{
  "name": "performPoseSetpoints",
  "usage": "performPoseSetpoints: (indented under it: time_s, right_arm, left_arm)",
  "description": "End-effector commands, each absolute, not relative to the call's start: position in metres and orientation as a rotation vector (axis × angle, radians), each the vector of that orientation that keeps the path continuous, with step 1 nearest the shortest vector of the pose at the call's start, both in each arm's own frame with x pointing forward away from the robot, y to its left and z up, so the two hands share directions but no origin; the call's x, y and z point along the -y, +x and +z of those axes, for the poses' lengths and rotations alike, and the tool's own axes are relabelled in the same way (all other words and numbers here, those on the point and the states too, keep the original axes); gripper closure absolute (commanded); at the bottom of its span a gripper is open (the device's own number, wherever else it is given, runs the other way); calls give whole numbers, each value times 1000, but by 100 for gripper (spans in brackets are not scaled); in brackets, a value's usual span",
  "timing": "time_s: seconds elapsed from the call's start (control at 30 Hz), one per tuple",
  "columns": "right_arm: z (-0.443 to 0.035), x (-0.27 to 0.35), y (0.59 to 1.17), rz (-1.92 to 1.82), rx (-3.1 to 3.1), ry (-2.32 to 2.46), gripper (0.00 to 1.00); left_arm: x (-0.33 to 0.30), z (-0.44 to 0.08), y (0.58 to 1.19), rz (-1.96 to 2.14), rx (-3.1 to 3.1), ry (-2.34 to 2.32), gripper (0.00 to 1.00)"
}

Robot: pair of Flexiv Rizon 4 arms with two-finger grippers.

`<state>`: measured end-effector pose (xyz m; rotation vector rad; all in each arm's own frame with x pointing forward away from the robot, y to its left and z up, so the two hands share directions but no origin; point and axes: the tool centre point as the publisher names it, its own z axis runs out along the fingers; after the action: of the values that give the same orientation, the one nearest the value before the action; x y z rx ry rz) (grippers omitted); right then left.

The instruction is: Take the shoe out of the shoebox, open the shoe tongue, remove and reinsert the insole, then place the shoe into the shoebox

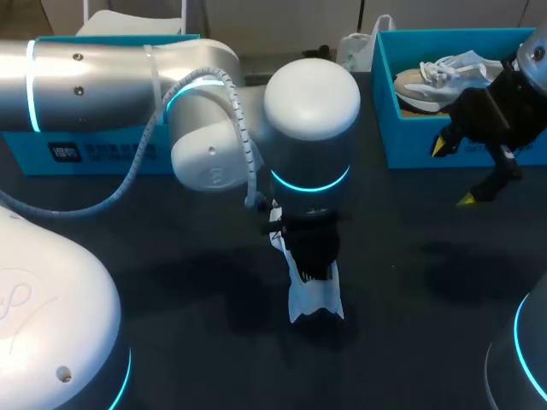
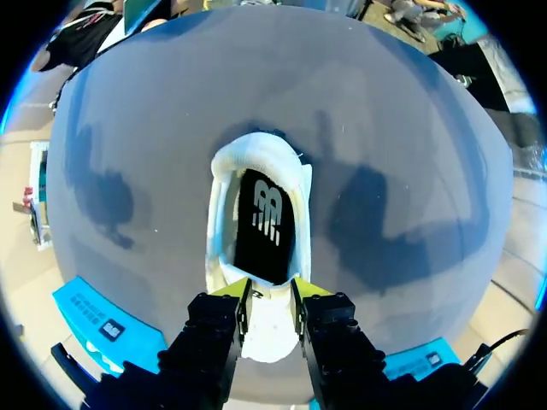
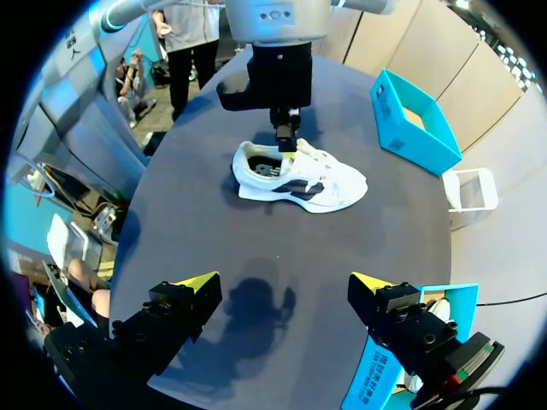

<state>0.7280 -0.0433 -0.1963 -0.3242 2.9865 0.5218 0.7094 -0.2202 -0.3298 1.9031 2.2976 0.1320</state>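
Shoe [image 3: 318, 181] lies on its sole near the middle of the dark counter [image 1: 410, 282], well apart from the shoebox [image 1: 410, 145]. Left gripper [image 2: 267, 295] has its jaws closed on the tongue [image 2: 270, 329]. Right gripper [image 1: 453, 173] hangs beside the shoebox, jaws wide, holding nothing. Risk: nothing pins the shoe, so pulling the tongue may lift or drag it, or the tongue may slip free. Insole [image 2: 261, 226] sits inside.

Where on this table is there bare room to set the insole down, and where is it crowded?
Bare table lies between the shoe and the open right gripper. It is crowded at the shoe's opening, where the left gripper clamps it, and beside the shoebox, close to the right gripper.
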Motion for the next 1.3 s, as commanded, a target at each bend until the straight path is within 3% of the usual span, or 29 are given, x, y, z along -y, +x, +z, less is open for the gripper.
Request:
performPoseSetpoints:
  time_s: [0.03,0.13,0.37,0.7,0.8,0.9,0.97,1.0,1.07,1.1,1.17,1.2,1.23,1.3]
  right_arm:
    - [-197,42,729,517,-2988,-323,0]
    - [-197,42,729,517,-2988,-323,0]
    - [-197,42,729,517,-2988,-323,0]
    - [-197,42,729,517,-2988,-323,0]
    - [-197,42,729,517,-2988,-323,0]
    - [-197,42,729,517,-2988,-323,0]
    - [-197,42,729,517,-2988,-323,0]
    - [-197,42,729,517,-2988,-323,0]
    - [-197,42,729,517,-2988,-323,0]
    - [-197,42,729,517,-2988,-323,0]
    - [-197,42,729,517,-2988,-323,0]
    - [-197,42,729,517,-2988,-323,0]
    - [-197,42,729,517,-2988,-323,0]
    - [-197,42,729,517,-2988,-323,0]
  left_arm:
    - [217,-327,709,113,-2314,1858,73]
    - [218,-310,718,125,-2316,1803,80]
    - [236,-316,743,150,-2273,1787,71]
    - [227,-344,726,139,-2332,1744,70]
    - [221,-334,724,150,-2379,1673,74]
    - [214,-318,721,184,-2432,1595,67]
    - [208,-307,720,191,-2487,1517,69]
    - [205,-303,719,196,-2521,1473,67]
    - [200,-296,717,193,-2554,1414,47]
    - [197,-293,716,199,-2569,1388,41]
    - [191,-287,713,177,-2622,1368,38]
    - [187,-283,711,140,-2656,1376,27]
    - [187,-283,711,140,-2656,1376,0]
    - [187,-283,711,140,-2656,1376,0]
